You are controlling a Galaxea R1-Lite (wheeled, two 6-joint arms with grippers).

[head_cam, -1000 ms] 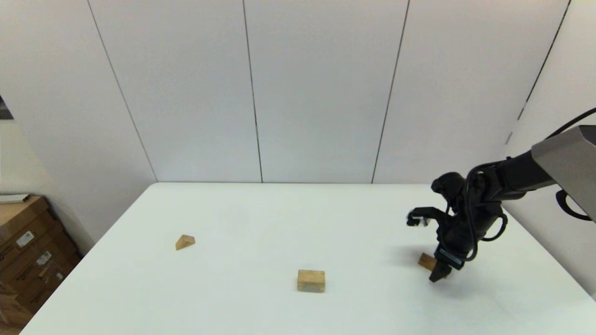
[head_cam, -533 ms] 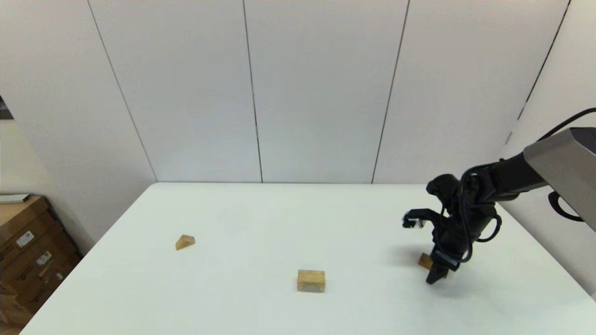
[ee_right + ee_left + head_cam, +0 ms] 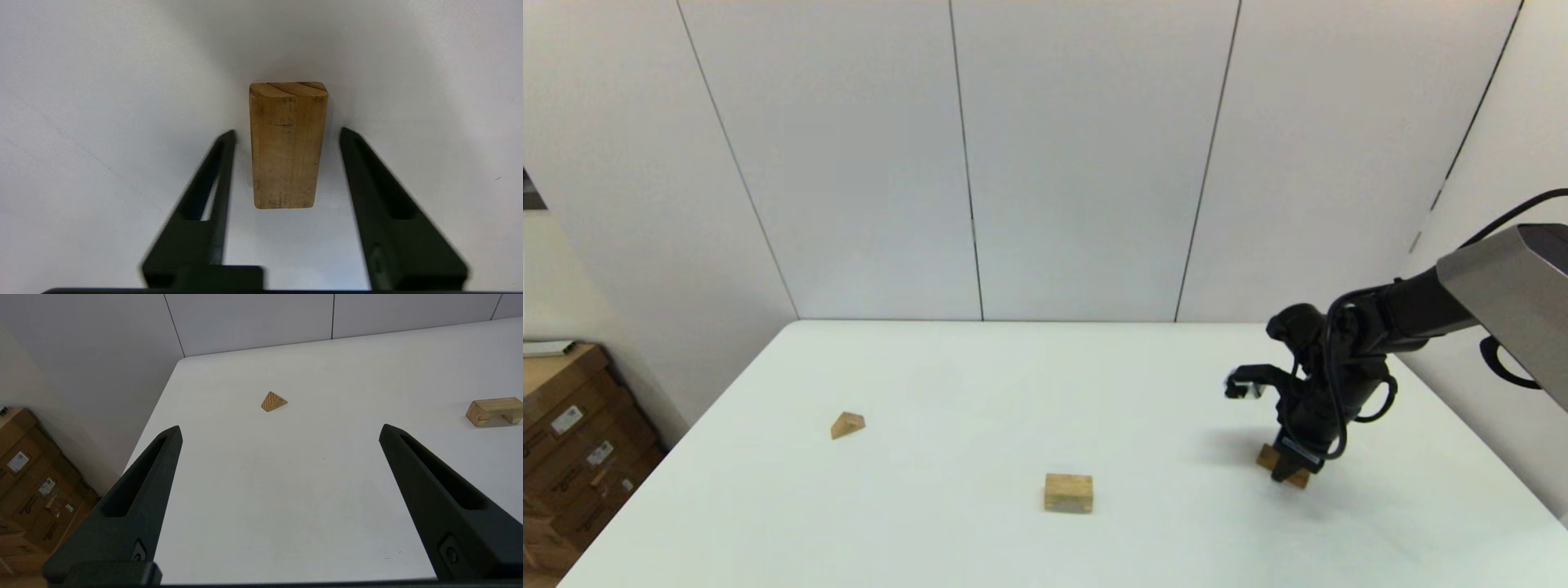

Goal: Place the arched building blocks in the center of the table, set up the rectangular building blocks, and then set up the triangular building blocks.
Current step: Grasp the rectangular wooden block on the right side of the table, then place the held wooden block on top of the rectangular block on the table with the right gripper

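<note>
No text, brand, number or sign is legible anywhere; the cardboard boxes (image 3: 572,457) on the floor beside the table's left edge carry small white labels (image 3: 18,462), but their print is too small to make out.

Bright, even light — soft shadows on the white table (image 3: 980,384), right claw (image 3: 286,134) fingers slightly blurred.

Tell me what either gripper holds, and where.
Nothing. The right gripper is open, straddling the rectangular block without touching it; the left gripper is open over the table.
</note>
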